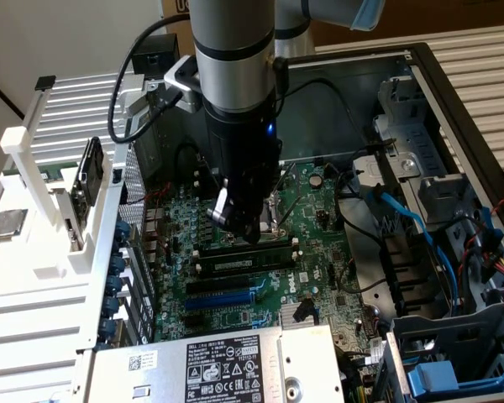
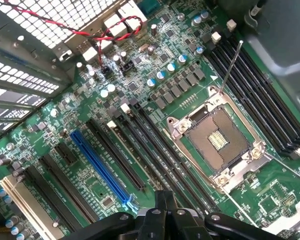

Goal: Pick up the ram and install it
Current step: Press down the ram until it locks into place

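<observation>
Jaws closed, gripper low over seated ram; judgement: press squarely along slot, avoiding socket beside.

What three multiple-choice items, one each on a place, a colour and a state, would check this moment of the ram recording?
1. Where is the gripper?
A. Low over the motherboard, inside the open case
B. Over the white rack outside the case
C. Above the labelled metal box

2. What colour is the one coloured long slot?
A. Red
B. Blue
C. Yellow

3. How do the gripper's fingers stand?
A. Wide open
B. Shut
C. Closed round a blue cable

Answers:
1 A, since the exterior view shows it just above the black slots on the board.
2 B, since the slot is bright blue among black ones.
3 B, since the wrist view shows the fingers meeting.
</observation>
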`<move>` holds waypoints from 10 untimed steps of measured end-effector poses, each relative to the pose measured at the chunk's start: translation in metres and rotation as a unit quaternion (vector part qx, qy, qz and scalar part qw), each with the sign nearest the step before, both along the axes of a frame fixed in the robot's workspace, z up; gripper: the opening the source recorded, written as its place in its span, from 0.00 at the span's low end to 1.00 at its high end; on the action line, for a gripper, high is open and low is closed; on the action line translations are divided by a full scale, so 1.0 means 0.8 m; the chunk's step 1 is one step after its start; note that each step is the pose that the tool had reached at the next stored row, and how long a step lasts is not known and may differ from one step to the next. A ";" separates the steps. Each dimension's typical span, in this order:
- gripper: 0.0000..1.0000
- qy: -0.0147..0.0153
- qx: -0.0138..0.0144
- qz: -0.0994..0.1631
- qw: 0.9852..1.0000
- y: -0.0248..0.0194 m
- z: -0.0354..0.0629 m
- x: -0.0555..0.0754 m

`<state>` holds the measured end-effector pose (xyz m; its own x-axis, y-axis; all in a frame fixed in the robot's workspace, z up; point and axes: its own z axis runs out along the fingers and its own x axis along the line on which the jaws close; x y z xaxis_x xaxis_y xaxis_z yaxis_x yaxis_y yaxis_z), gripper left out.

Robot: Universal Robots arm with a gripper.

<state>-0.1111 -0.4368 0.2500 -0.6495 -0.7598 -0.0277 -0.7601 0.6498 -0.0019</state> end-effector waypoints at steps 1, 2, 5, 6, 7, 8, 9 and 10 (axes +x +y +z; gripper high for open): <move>0.11 0.000 0.000 -0.008 1.000 0.0000 0.000 0.000; 0.11 0.000 0.000 -0.017 1.000 0.0000 0.000 0.000; 0.11 0.000 0.000 -0.041 0.999 0.0000 0.000 0.000; 0.11 0.000 0.000 -0.049 0.999 0.0000 0.000 0.000; 0.11 0.000 0.000 -0.058 0.998 0.0000 0.000 0.000; 0.11 0.000 0.000 -0.066 0.998 0.0000 0.000 0.000; 0.11 0.000 0.000 -0.074 0.997 0.0000 0.000 0.000; 0.11 0.000 0.000 -0.083 0.997 0.0000 0.000 0.000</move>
<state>-0.1111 -0.4368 0.2497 -0.7657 -0.6426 -0.0277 -0.6428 0.7660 -0.0019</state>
